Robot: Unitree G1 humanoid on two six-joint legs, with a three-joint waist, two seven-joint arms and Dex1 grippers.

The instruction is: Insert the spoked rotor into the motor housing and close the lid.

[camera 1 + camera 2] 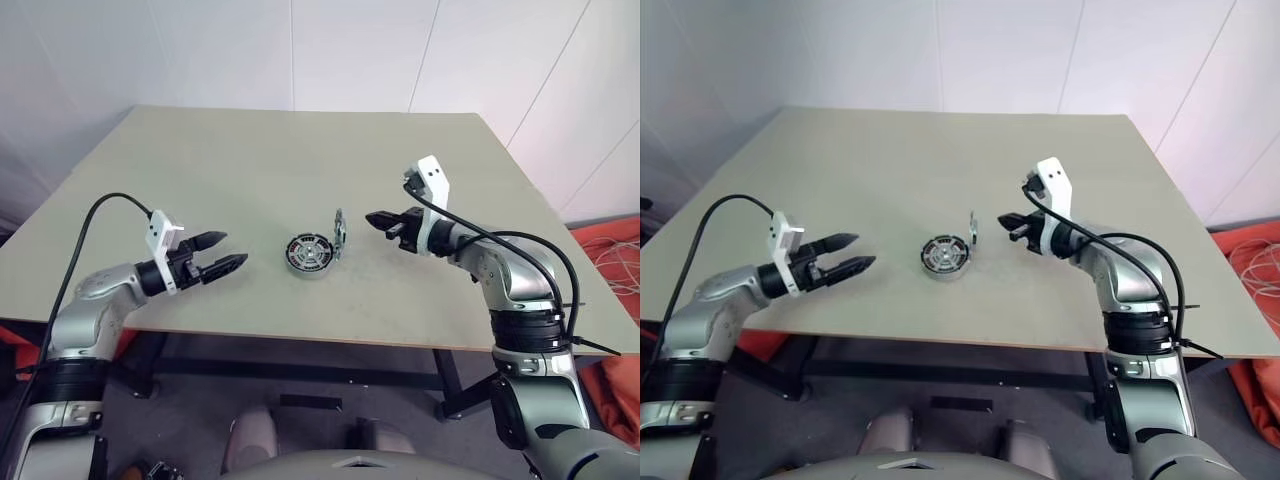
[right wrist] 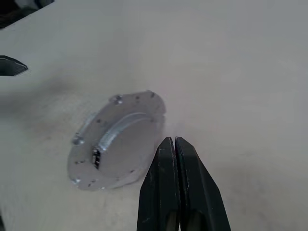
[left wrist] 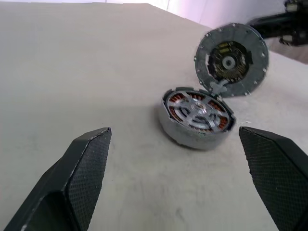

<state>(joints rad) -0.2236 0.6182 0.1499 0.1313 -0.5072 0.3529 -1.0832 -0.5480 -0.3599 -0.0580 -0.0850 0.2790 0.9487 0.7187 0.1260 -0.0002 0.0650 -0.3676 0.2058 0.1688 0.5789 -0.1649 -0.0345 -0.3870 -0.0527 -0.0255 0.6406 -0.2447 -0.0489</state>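
I see the housing, a short drum with copper windings and the silver rotor seated inside, mid-worktop, the grey lid propped upright against it, my left claw wide open, my right claw shut empty.

A plain beige table fills the frame's middle. Near its centre sits the housing, spoked rotor in it. The lid stands on edge, touching the housing's right side.

Motor housing on table, lid upright beside it, grippers flanking
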